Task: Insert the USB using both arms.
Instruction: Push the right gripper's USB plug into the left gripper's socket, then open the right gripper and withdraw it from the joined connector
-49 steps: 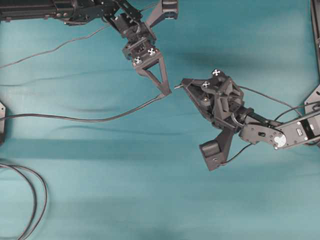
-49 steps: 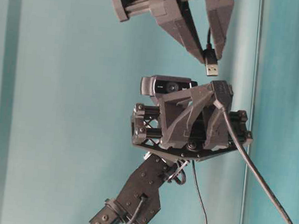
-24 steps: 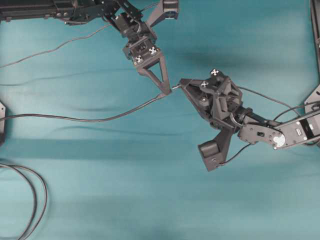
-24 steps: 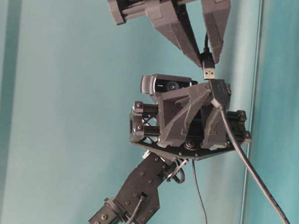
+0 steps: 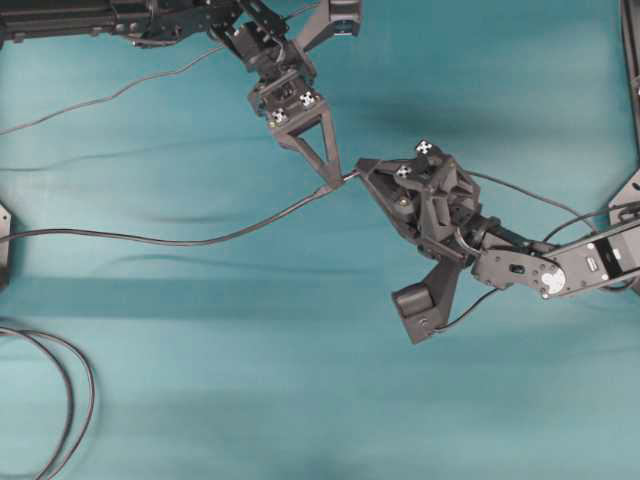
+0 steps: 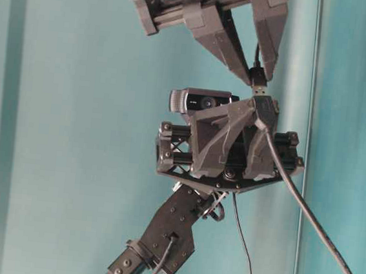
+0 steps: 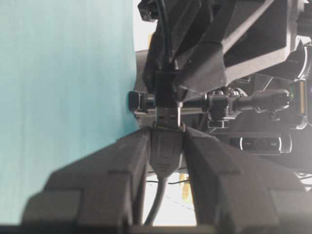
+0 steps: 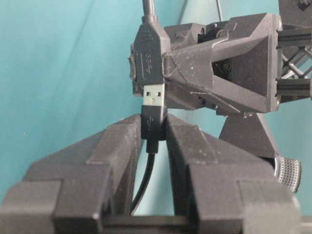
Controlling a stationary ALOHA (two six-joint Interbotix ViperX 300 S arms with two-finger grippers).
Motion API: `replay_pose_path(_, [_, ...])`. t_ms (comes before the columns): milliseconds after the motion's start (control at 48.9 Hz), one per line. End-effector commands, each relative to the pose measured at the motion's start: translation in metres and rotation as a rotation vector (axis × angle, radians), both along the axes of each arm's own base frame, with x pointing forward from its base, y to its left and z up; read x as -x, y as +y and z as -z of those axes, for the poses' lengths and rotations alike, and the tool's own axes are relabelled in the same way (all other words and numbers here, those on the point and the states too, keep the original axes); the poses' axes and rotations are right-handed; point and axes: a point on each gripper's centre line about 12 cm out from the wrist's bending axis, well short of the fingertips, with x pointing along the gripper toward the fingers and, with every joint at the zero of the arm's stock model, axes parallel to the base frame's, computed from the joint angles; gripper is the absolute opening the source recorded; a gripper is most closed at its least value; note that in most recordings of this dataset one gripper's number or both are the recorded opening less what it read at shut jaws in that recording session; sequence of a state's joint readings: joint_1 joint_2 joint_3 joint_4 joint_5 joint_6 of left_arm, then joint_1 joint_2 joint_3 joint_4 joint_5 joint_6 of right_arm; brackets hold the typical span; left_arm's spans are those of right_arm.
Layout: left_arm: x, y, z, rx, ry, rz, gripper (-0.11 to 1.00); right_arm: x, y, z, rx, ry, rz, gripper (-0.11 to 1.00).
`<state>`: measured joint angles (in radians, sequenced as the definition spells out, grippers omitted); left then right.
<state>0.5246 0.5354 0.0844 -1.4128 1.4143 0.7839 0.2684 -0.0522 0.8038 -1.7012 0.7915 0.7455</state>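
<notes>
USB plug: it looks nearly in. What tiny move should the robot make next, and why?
Probably press the two grippers straight together. The right gripper holds the black USB plug, whose silver tip sits at the mouth of the grey socket in the left gripper, lined up, with metal exposed.

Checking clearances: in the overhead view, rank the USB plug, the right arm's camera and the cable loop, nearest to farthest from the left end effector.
1. USB plug, right beside the left end effector tips.
2. Right arm's camera, lower right.
3. Cable loop, bottom left corner.
</notes>
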Motion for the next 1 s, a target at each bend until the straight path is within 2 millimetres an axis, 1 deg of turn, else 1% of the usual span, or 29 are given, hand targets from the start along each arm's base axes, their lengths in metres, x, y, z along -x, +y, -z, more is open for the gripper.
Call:
replay_pose_path(0, [-0.003,0.0,-0.015,-0.002,-0.026,0.004,0.21,-0.006,0.004,-0.01,0.0,-0.029,-0.017,0.2])
replay_pose_path(287, [-0.003,-0.001,-0.017,0.001,-0.028,0.011,0.21,-0.01,0.01,-0.011,-0.002,-0.009,-0.066,0.2])
replay_pose_path(553, [-0.008,-0.003,-0.014,-0.003,-0.03,0.015,0.21,-0.013,0.01,-0.014,-0.004,-0.018,-0.067,0.2])
replay_pose_path(860, [-0.018,0.005,-0.021,-0.017,-0.06,0.015,0.21,-0.023,0.015,-0.012,-0.013,-0.014,-0.08,0.2])
replay_pose_path(983, [-0.017,0.005,-0.019,-0.007,-0.054,0.021,0.21,-0.025,0.018,-0.012,-0.015,-0.015,-0.087,0.2])
